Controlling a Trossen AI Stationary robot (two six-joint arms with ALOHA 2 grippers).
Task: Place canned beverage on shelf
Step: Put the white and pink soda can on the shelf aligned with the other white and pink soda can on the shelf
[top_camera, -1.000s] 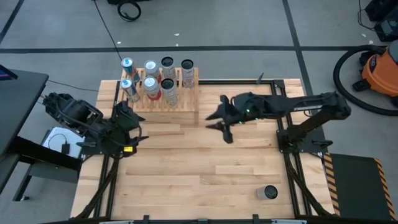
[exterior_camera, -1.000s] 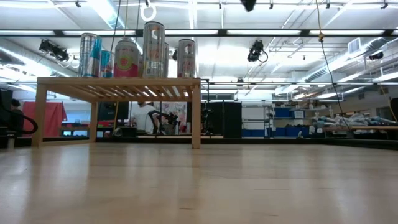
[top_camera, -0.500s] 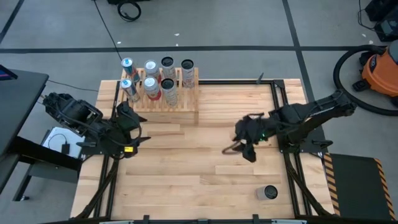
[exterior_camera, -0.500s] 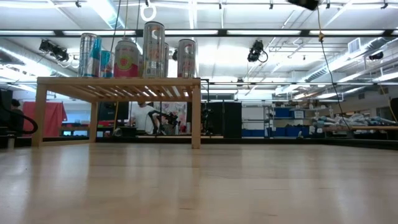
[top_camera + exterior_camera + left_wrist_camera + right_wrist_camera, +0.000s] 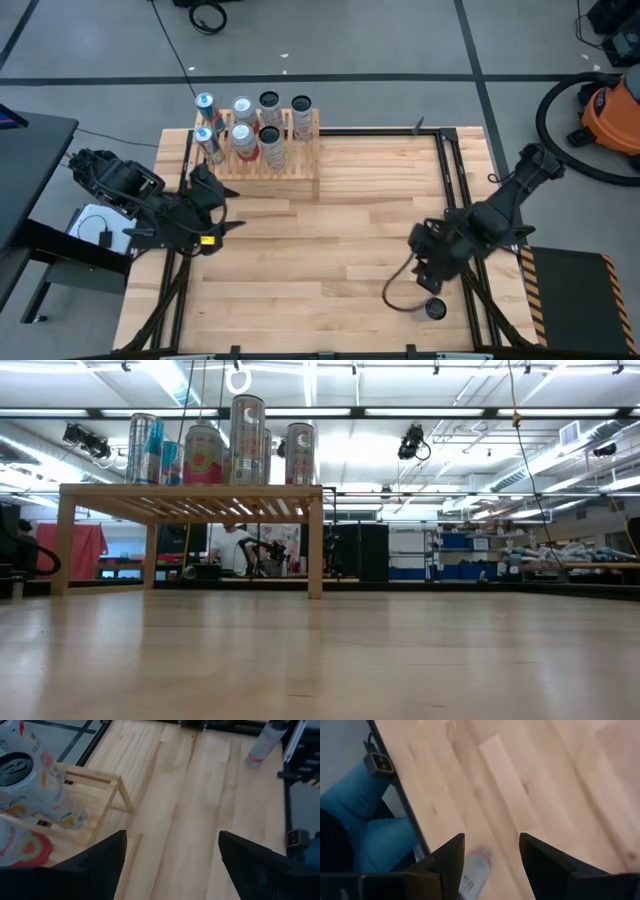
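At the near right corner of the table (image 5: 330, 260), one can (image 5: 434, 309) stands alone and upright, its long axis vertical, so the high view shows its round dark top and part of its grey side. The right gripper (image 5: 412, 292) hangs just behind it and slightly to the left, and its dark fingers do not hide the can's top. In the right wrist view the same can (image 5: 476, 867) is blurred between the two fingers (image 5: 449, 860), which stand apart and hold nothing; its label cannot be read.

The shelf (image 5: 268, 160) is at the far left of the table, a low rack of light wood with many thin parallel slats and plain square legs. Seven cans (image 5: 255, 128) stand upright on it in two rows, and their printed sides are hard to make out from above. In the low view some of these cans overlap, so not all of them show, and both arms are out of that picture.

The left gripper (image 5: 222, 205) waits near the shelf's near left side, its fingers spread and empty. The left wrist view cuts off the shelf and shows parts of at least three cans on it.

The table top is of pale wooden planks with a dark metal frame.
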